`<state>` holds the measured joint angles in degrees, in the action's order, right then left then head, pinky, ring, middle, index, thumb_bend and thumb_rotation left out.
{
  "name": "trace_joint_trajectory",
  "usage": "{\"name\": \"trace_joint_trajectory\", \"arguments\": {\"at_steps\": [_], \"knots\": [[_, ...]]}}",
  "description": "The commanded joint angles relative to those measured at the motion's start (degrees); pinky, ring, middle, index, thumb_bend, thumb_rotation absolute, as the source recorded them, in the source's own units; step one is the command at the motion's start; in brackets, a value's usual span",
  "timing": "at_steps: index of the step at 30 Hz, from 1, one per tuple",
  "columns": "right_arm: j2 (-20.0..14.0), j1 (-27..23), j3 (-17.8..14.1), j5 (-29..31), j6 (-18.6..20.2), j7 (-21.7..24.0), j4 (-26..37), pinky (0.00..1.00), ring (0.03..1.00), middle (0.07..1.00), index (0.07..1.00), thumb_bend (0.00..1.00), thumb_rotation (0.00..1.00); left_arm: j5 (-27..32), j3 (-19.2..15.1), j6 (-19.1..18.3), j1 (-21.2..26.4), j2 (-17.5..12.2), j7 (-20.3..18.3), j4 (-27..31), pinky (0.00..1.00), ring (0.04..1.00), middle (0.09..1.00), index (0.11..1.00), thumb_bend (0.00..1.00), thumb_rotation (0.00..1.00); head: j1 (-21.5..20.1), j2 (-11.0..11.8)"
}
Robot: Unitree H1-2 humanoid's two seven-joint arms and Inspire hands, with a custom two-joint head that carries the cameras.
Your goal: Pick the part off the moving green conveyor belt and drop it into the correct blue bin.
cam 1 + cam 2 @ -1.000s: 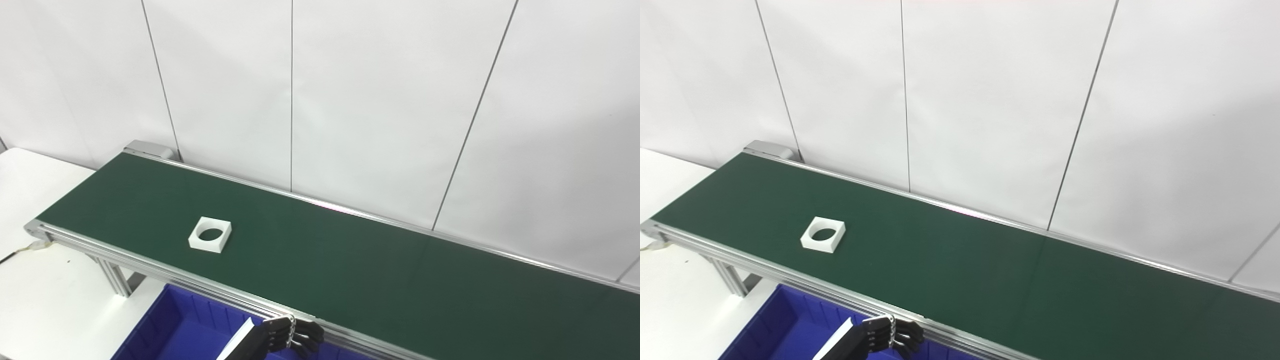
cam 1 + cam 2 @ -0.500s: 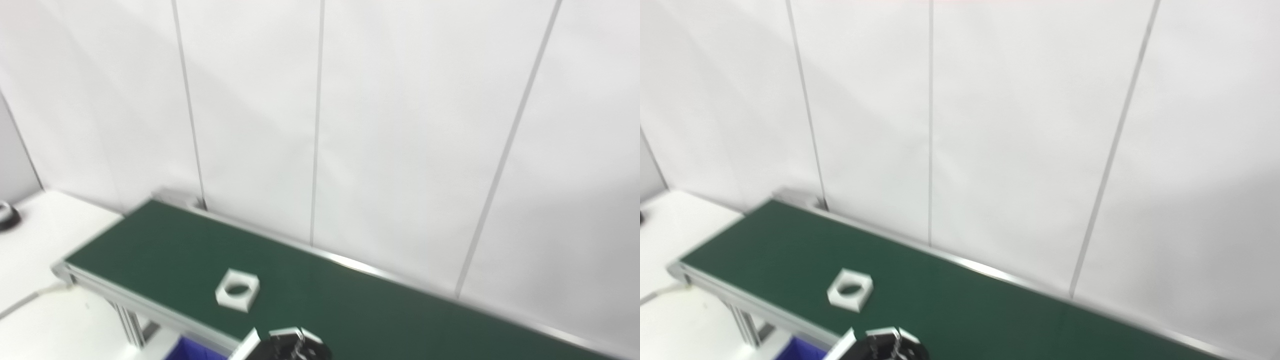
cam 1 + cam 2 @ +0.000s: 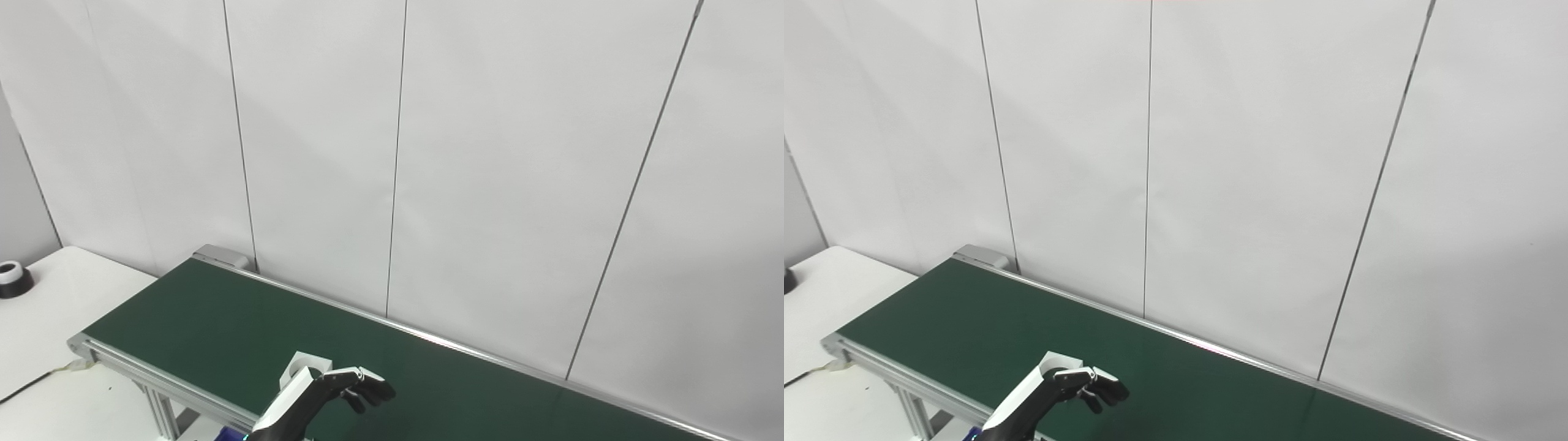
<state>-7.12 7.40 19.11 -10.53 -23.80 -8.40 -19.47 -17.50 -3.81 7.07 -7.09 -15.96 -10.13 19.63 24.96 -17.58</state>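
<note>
White square part [image 3: 304, 365] on green belt [image 3: 202, 318], lower left; left robot hand [image 3: 355, 387] overlaps it, fingers curled, contact unclear.

Black left hand [image 3: 358, 389], white shell on its back

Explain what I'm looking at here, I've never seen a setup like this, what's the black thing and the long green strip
Both pictures come from two cameras side by side on a humanoid robot's head, so they show one scene from slightly different spots. The long strip is a green conveyor belt in a metal frame, running along a white wall. The black thing is the robot's left hand, reaching over the belt. Just behind it lies a white square part with a round hole, partly hidden by the hand; the hand does not yet hold it. A tape roll sits on the white table at far left. The right hand is out of view.
</note>
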Motion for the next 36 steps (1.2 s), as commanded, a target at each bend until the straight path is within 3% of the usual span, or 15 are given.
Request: {"name": "trace_joint_trajectory", "arguments": {"at_steps": [1, 7, 8, 11, 13, 17, 18, 21, 27, 36], "knots": [[-0.17, -0.89, 0.13, 0.44, -3.1, -0.73, 1.06, 0.6, 0.704, 0.779, 0.865, 0.31, 0.29, -2.39, 0.16, -2.28, 1.89, -1.21, -0.05, 2.76, 0.64, 0.716, 0.735, 0.711, 0.88, 0.07, -0.01, -0.18], [-0.25, -0.64, -0.13, 0.66, -3.11, -0.5, 1.9, 0.61, 0.708, 0.777, 0.865, 0.29, 0.26, -4.64, 1.43, -6.48, 3.65, -2.04, -1.79, 3.75, 0.67, 0.754, 0.767, 0.737, 0.81, 0.0, 0.37, -2.08], [-0.24, -0.51, -0.31, 0.73, -3.11, -0.31, 2.31, 0.61, 0.708, 0.776, 0.864, 0.29, 0.25, -5.18, 1.75, -7.51, 4.21, -2.38, -2.36, 3.78, 0.68, 0.758, 0.769, 0.739, 0.8, 0.0, 0.7, -3.45], [-0.18, -0.24, -0.98, 0.35, -3.09, -0.08, 3.14, 0.6, 0.703, 0.772, 0.866, 0.3, 0.36, -7.15, 2.69, -10.91, 5.85, -3.52, -4.23, 3.94, 0.71, 0.793, 0.792, 0.764, 0.77, 0.01, 1.01, -5.0], [-0.26, -0.02, -1.42, 0.48, -3.1, 0.43, 3.95, 0.6, 0.706, 0.776, 0.865, 0.31, 0.4, -8.33, 3.24, -13.25, 7.34, -4.36, -5.59, 3.89, 0.71, 0.803, 0.8, 0.768, 0.77, 0.02, 1.51, -7.84], [-0.56, 0.05, -1.97, 0.99, -3.11, 0.97, 5.14, 0.6, 0.702, 0.779, 0.865, 0.36, 0.53, -9.74, 4.41, -17.21, 10.91, -6.3, -8.25, 2.85, 0.73, 0.832, 0.817, 0.777, 0.8, 0.03, 2.14, -11.47], [-0.57, 0.07, -2.09, 1.13, -3.11, 1.11, 5.33, 0.61, 0.7, 0.779, 0.865, 0.38, 0.56, -10.01, 4.69, -17.85, 11.47, -6.61, -8.56, 2.73, 0.73, 0.836, 0.819, 0.777, 0.82, 0.03, 2.14, -11.47], [-0.83, -0.05, -2.3, 1.55, -3.08, 1.46, 5.94, 0.62, 0.704, 0.782, 0.869, 0.42, 0.63, -11.51, 6.1, -19.76, 14.79, -8.2, -10.28, 1.06, 0.73, 0.835, 0.822, 0.777, 0.84, 0.04, 2.65, -14.75], [-1.5, 0.04, -2.43, 1.26, -3.11, 1.55, 7.28, 0.64, 0.713, 0.786, 0.875, 0.44, 0.67, -14.98, 8.97, -23.11, 18.83, -10.26, -12.96, -1.32, 0.74, 0.84, 0.835, 0.788, 0.84, 0.05, 2.78, -16.94], [-2.22, 0.8, -3.16, 1.75, -3.09, 2.35, 9.43, 0.63, 0.701, 0.763, 0.849, 0.48, 0.59, -18.13, 11.89, -23.16, 20.77, -11.85, -14.01, -5.14, 0.78, 0.844, 0.836, 0.791, 0.85, 0.02, 1.54, -18.26]]}}
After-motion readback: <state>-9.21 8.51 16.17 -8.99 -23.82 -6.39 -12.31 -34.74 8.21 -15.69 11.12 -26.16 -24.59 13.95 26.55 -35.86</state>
